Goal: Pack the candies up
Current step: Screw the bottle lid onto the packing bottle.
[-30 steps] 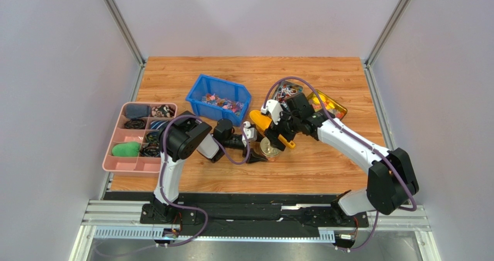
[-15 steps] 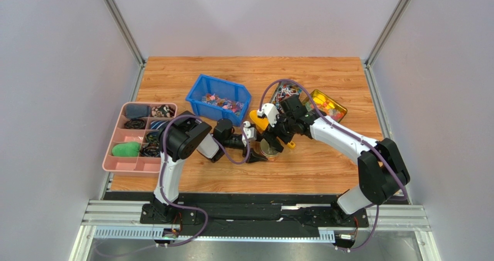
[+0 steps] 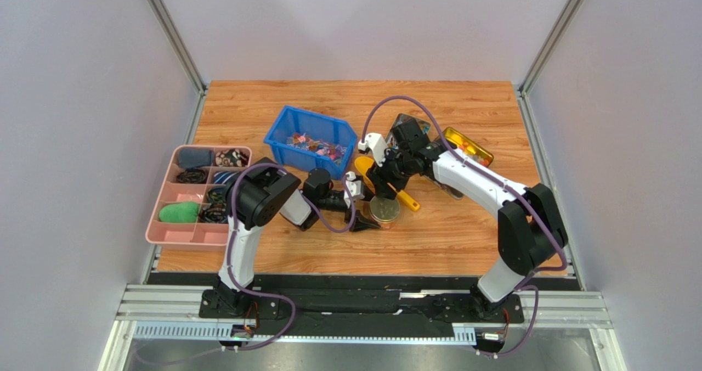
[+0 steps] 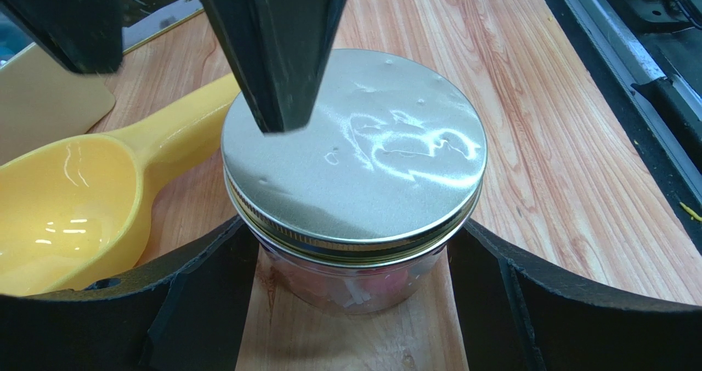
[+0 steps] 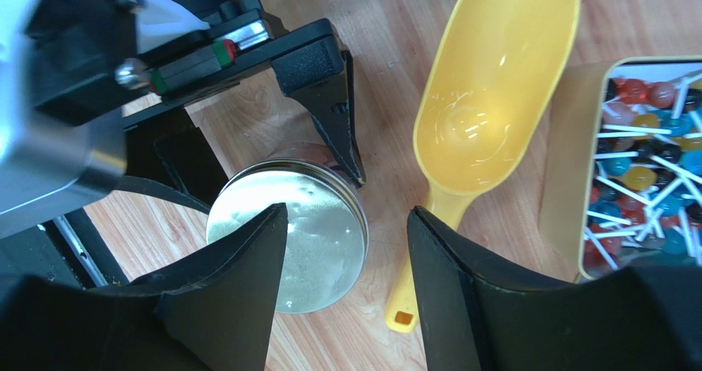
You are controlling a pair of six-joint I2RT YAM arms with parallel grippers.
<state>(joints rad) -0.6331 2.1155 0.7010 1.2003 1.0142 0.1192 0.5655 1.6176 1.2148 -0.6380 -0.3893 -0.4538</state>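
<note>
Jaws on the left gripper (image 4: pixel 350 227) are clamped on a round glass jar (image 4: pixel 354 149) with a shiny, slightly dented metal lid, and pinkish candies (image 4: pixel 362 284) show through the glass between them. Right gripper (image 5: pixel 346 214) hangs partly open over the lid's edge and the glossy yellow plastic scoop (image 5: pixel 494 83) handle. Most candies sit in the blue bin (image 3: pixel 284 128), well apart from both.

White arm links (image 3: pixel 474 186) with black joints (image 3: pixel 268 196), purple looping cables (image 3: pixel 394 99), black wedge-shaped pincer fingers (image 5: pixel 231 305), silver screws (image 5: pixel 128 73)
</note>
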